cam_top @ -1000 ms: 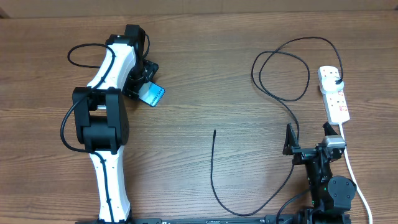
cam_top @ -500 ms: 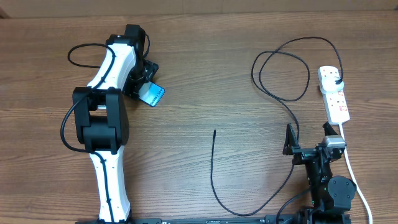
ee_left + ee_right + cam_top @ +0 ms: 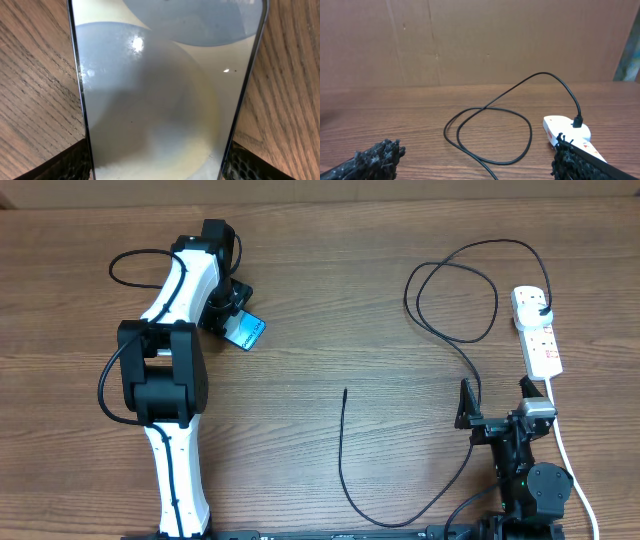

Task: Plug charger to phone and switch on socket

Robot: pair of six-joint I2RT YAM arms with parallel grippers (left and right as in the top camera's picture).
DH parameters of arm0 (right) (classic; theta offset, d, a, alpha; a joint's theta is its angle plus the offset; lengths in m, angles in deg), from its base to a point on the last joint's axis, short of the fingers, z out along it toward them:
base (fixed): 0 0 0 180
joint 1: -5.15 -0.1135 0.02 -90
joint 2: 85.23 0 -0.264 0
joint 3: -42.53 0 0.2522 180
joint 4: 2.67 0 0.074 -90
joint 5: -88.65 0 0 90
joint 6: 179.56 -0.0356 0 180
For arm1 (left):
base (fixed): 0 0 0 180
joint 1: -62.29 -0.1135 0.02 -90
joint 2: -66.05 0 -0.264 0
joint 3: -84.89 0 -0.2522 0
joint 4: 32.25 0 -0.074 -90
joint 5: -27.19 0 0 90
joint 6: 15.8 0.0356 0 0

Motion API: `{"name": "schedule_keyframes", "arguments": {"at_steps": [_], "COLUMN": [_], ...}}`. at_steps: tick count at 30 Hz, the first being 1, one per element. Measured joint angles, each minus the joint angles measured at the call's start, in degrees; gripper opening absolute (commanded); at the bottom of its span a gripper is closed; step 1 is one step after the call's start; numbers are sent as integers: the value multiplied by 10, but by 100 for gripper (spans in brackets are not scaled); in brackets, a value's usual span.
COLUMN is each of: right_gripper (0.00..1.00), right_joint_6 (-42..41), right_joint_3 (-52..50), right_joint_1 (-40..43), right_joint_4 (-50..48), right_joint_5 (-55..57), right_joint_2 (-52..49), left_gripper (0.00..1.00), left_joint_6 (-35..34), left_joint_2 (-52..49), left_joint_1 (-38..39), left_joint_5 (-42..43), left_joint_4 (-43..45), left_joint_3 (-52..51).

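Table (image 3: 330, 300), phone (image 3: 244, 331), charger (image 3: 341, 450): no change.

Wood-grain table (image 3: 330, 300); plain brown wall (image 3: 470, 40) behind it

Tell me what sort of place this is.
Probably a robot lab bench: left arm and right arm at a wood-grain table, plain brown board behind, with phone, charger and socket as props.

Two arms (image 3: 165, 380) (image 3: 525, 470), one phone (image 3: 244, 332), one charger (image 3: 341, 450), one socket (image 3: 538, 330), one table (image 3: 350, 280).
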Motion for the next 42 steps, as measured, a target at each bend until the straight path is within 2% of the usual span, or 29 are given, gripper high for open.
{"name": "schedule_keyframes", "arguments": {"at_steps": [5, 15, 32, 42], "right_gripper": [100, 100, 100, 100], "right_joint_6": [0, 0, 0, 0], "right_joint_3": [0, 0, 0, 0], "right_joint_1": [0, 0, 0, 0], "right_joint_4": [0, 0, 0, 0], "right_joint_5": [0, 0, 0, 0], "right_joint_2": [0, 0, 0, 0], "left_gripper": [61, 4, 4, 4], "left_joint_6": [0, 0, 16, 51], "left_joint_2": [0, 0, 0, -34], "left_joint_1": [0, 0, 0, 0], "left_joint_5": [-1, -1, -1, 8], "left_joint_4": [0, 0, -9, -94], "left_joint_3": [0, 0, 8, 132]}}
